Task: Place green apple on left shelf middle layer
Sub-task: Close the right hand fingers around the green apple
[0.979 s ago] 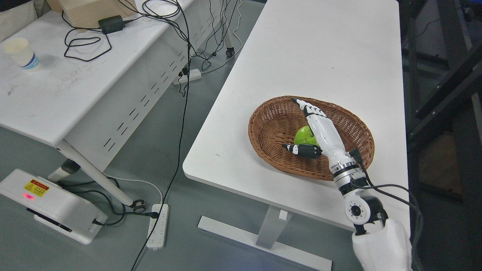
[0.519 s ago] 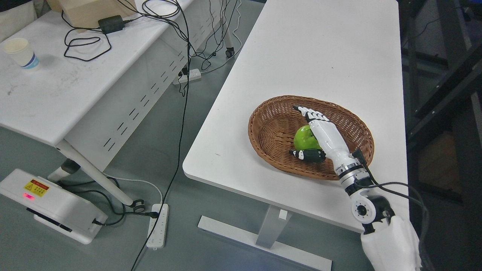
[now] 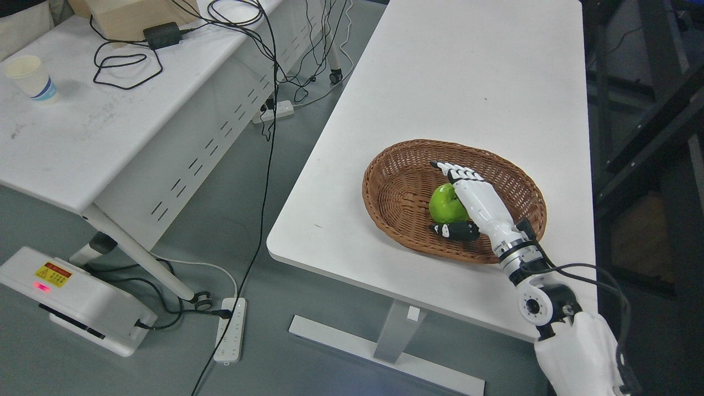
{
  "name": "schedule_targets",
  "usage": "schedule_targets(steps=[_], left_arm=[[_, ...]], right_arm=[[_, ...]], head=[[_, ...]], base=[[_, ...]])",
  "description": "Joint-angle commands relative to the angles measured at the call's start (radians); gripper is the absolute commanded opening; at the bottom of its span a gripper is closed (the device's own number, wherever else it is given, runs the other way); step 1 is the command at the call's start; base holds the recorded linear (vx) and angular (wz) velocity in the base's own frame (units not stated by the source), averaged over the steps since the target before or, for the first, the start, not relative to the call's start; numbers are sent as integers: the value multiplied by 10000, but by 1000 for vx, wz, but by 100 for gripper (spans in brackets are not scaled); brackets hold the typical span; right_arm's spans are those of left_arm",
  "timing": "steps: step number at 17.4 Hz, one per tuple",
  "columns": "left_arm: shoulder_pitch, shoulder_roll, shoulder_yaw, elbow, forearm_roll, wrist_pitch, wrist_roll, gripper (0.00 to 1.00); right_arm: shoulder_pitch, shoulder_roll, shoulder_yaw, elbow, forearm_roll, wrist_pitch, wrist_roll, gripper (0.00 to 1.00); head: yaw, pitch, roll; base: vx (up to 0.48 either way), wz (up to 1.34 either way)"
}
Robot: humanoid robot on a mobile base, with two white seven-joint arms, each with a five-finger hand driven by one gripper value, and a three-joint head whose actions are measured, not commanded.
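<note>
Green apple (image 3: 446, 202) is lying inside the wicker basket (image 3: 396, 192), near the basket's middle, and it is sitting in the crook of the right hand (image 3: 474, 199). The white fingers (image 3: 459, 171) are reaching over the far side of the apple, held side by side and only slightly bent, while the dark thumb (image 3: 455, 230) is lying along the apple's near side. Whether the fingers are actually pressing on the apple, or only cupping around it, I cannot tell. The right arm is coming in from the lower right corner, with a black cable looping beside its wrist.

The apple is showing as round, bright green and glossy, with a dimple at its top.

Taking the basket as the landmark: it is resting on a long white surface (image 3: 467, 71), near that surface's near edge. To the left of the basket, across a strip of grey floor (image 3: 231, 220), a second white surface (image 3: 71, 126) is carrying a paper cup (image 3: 30, 77), a black power adapter (image 3: 163, 35) and loose black cables. Below and left of the basket, on the floor, a white box with a yellow warning label (image 3: 53, 274) is lying beside a white power strip (image 3: 231, 330). Right of the basket, dark frames are standing.
</note>
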Motion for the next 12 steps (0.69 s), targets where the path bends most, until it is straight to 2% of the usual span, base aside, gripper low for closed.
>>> schedule_targets(steps=[1,4,6,8,10,12], left_arm=[[92,175,0,0,0,-2,-9,100],[92,175,0,0,0,-2,6,100],[92,175,0,0,0,-2,6,100],[92,175,0,0,0,-2,6,100],[92,175,0,0,0,-2,6,100],[92,175,0,0,0,-2,6,100]], right_arm=[[-53,-193,319,316,111,-16,-1,95],[-53,-132,381,424,111,-16,-1,94],[-53,-101,381,424,95,-32,-1,90],[-38,-85,366,424,96,-16,-1,77],[-37,-85,351,424,50,-16,-1,69],[-22,-70,351,424,-12,-16,-1,50]], head=[[0,0,0],[0,0,0],[0,0,0],[0,0,0],[0,0,0],[0,0,0]], base=[[0,0],[0,0],[0,0],[0,0],[0,0],[0,0]])
